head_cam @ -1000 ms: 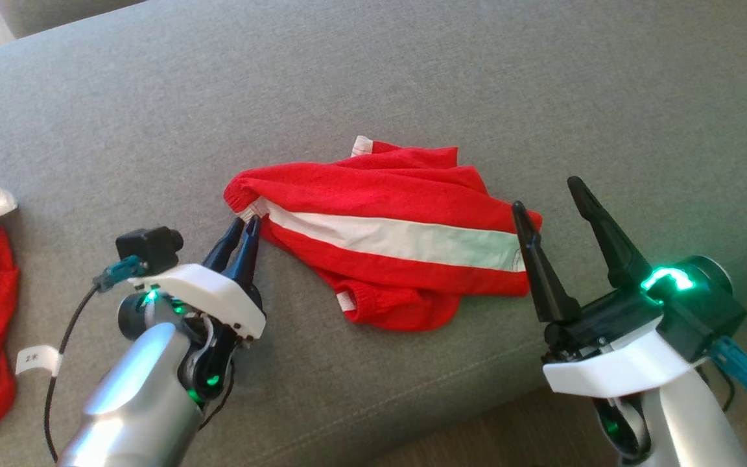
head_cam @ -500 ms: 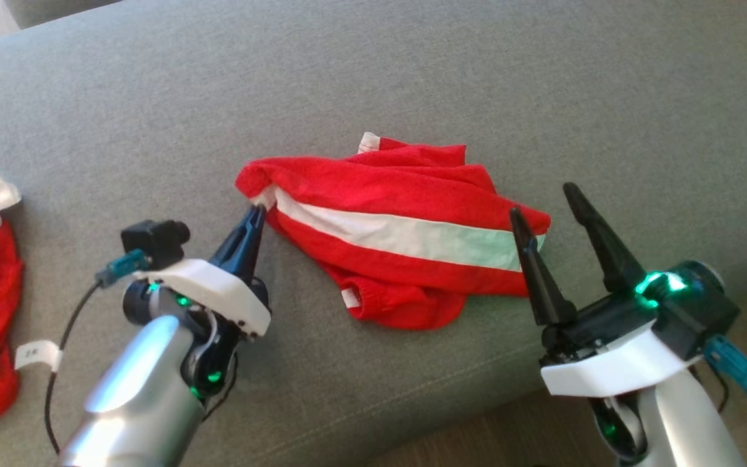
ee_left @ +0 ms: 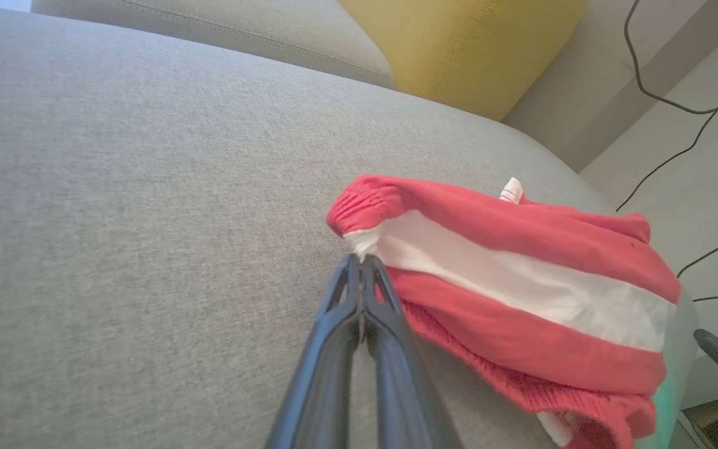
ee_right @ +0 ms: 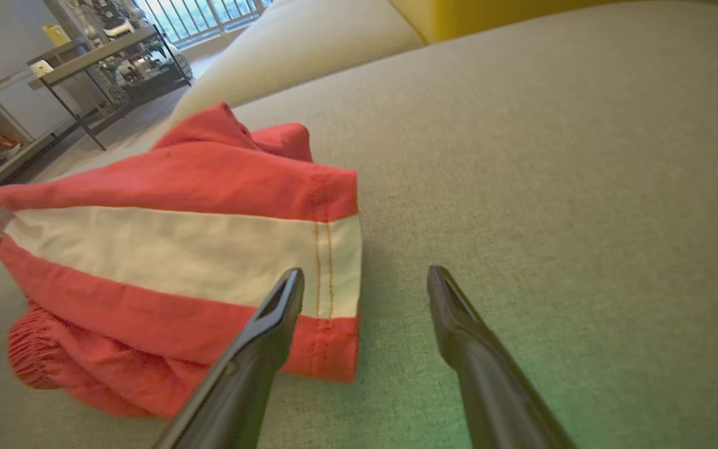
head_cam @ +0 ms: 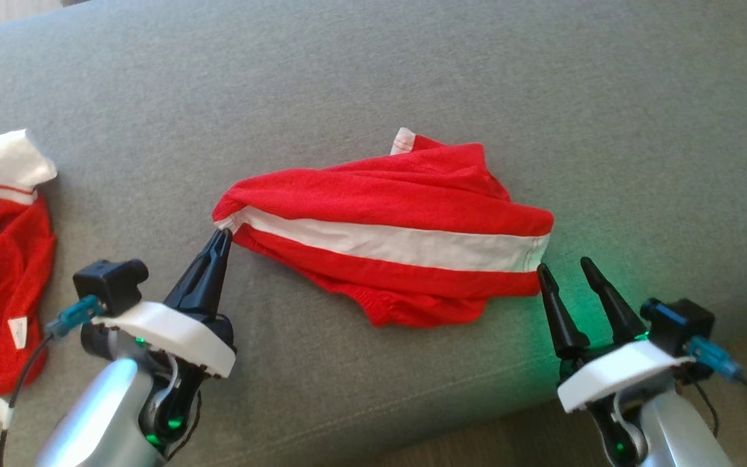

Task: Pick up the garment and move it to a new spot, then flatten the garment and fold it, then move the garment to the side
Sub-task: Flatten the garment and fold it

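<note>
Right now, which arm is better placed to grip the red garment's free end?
Right. The right jaws stand open at the garment, by its hemmed end; left jaws are shut on the opposite corner.

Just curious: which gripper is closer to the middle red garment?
Left. The left gripper pinches the garment at its left corner; the right gripper stands open by its right hem.

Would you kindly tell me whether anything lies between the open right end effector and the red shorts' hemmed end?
Nothing visible does. The right end effector, open, sits right at the hemmed end of the red shorts, over bare grey sofa cushion.
</note>
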Motion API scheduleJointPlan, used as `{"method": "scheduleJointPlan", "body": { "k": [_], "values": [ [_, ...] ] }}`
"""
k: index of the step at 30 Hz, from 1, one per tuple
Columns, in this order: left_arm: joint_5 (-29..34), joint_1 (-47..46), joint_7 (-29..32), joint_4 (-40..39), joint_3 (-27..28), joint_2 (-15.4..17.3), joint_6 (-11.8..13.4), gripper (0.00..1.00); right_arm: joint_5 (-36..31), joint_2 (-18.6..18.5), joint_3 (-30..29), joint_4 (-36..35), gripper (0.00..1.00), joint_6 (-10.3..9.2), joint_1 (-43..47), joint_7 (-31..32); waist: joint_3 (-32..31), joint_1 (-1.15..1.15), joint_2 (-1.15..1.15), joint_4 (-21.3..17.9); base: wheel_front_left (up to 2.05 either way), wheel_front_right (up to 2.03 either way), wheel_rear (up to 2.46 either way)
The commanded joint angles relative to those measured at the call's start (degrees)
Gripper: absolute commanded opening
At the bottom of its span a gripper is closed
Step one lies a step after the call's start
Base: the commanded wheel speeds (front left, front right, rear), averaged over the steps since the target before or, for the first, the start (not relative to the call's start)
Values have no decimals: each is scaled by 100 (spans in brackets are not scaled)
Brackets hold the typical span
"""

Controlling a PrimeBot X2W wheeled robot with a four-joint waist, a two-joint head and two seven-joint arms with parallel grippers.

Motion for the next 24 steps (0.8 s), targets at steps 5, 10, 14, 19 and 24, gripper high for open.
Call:
{"method": "scheduleJointPlan", "body": {
  "k": [5,10,14,19,24],
  "values": [
    [37,-143,54,-314,215,207,101,0,267,-17,332,639,100,-1,-736,-37,74,0,0,118,0,0,0],
    [44,-182,92,-345,182,205,111,0,461,-17,540,976,83,-1,-981,-37,110,0,0,167,0,0,0],
    [44,-198,99,-341,172,212,125,0,604,-17,614,1125,0,-1,-1068,-37,108,0,0,178,0,0,0],
    [50,-173,84,-330,175,236,141,0,690,-17,553,1080,0,-1,-958,-37,31,0,0,160,0,0,0],
    [61,-145,59,-422,214,316,127,0,851,-17,401,614,0,-1,-701,-37,-93,0,0,120,0,0,0]
  ]
}}
